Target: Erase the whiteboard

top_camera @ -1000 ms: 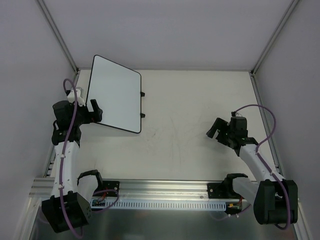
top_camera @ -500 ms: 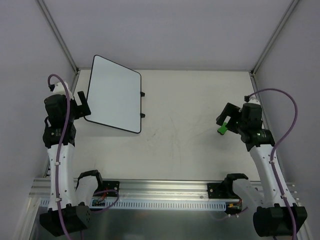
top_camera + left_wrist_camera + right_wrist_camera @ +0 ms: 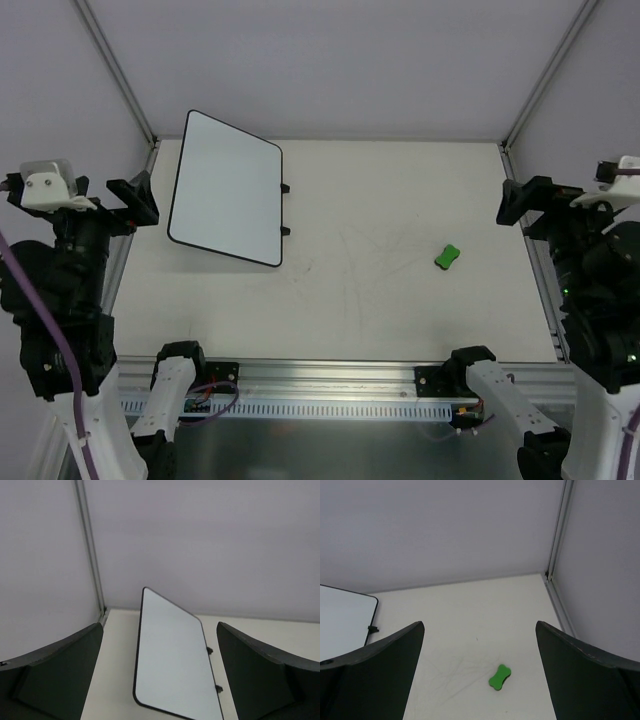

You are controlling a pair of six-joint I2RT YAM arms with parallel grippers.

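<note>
The whiteboard (image 3: 225, 200) stands tilted on two black feet at the back left of the table, its white face showing no writing. It also fills the gap between the fingers in the left wrist view (image 3: 172, 665), and its corner shows at the left edge of the right wrist view (image 3: 342, 615). A small green bone-shaped eraser (image 3: 447, 257) lies on the table at the right (image 3: 499, 677). My left gripper (image 3: 80, 195) hangs open, high and left of the board (image 3: 160, 625). My right gripper (image 3: 575, 195) is open, raised to the right of the eraser (image 3: 480, 622).
Pale walls and aluminium frame posts (image 3: 118, 75) close in the table on three sides. A metal rail (image 3: 330, 385) with both arm bases runs along the near edge. Faint scuff marks (image 3: 350, 255) cross the tabletop.
Both arms rose and swung outward. The left gripper left the board's left edge. The right gripper drew back from the table's right middle, and the green eraser now lies there uncovered.
</note>
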